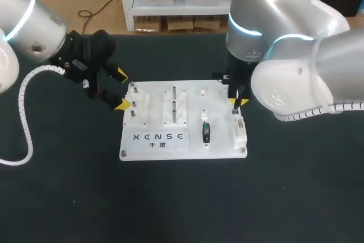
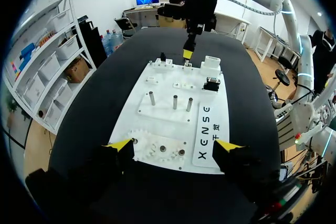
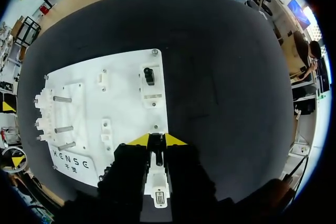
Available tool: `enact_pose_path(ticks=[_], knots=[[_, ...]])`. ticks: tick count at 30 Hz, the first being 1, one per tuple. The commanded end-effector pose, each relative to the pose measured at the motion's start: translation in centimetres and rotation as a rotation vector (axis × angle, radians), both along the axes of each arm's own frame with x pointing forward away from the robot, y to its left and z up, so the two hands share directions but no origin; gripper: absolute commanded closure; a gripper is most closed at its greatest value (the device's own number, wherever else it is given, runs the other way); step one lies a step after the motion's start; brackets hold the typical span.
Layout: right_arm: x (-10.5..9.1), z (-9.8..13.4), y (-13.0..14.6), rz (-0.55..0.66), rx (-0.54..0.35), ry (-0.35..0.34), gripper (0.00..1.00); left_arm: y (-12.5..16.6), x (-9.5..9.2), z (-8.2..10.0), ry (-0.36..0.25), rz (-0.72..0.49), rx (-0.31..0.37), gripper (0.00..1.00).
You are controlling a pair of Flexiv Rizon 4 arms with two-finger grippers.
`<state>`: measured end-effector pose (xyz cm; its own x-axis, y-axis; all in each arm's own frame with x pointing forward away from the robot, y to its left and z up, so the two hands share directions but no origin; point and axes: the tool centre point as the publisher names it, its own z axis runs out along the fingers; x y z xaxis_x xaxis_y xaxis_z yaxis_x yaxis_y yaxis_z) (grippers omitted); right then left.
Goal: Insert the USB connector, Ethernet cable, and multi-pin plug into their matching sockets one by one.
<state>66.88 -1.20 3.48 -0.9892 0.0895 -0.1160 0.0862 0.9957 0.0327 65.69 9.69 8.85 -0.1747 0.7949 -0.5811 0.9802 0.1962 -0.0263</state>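
White board (image 1: 223, 146), three steel pegs (image 2: 175, 102); left jaws apart, right jaws tight on one black plug (image 3: 156, 141).

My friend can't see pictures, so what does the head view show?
A white board lies on a dark table. The right gripper hangs over its right edge, near a white multi-pin connector; the left gripper is open beside its left edge.

White board (image 1: 170, 146) flat on table; black connector (image 1: 206, 132) mid-board; white multi-pin plug (image 1: 239, 130) along right edge.
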Motion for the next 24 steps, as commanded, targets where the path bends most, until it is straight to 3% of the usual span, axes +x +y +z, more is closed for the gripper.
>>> enact_pose_path(ticks=[1, 24], knots=[[-0.22, -0.44, -0.09, 0.001, 0.002, 0.002, 1.00, 0.03, -0.05, -0.02, -0.001, 0.000, 0.000, 0.00], [-0.70, -0.18, -0.16, 0.010, 0.001, 0.005, 1.00, 0.03, -0.05, -0.02, -0.001, 0.000, 0.000, 0.00]])
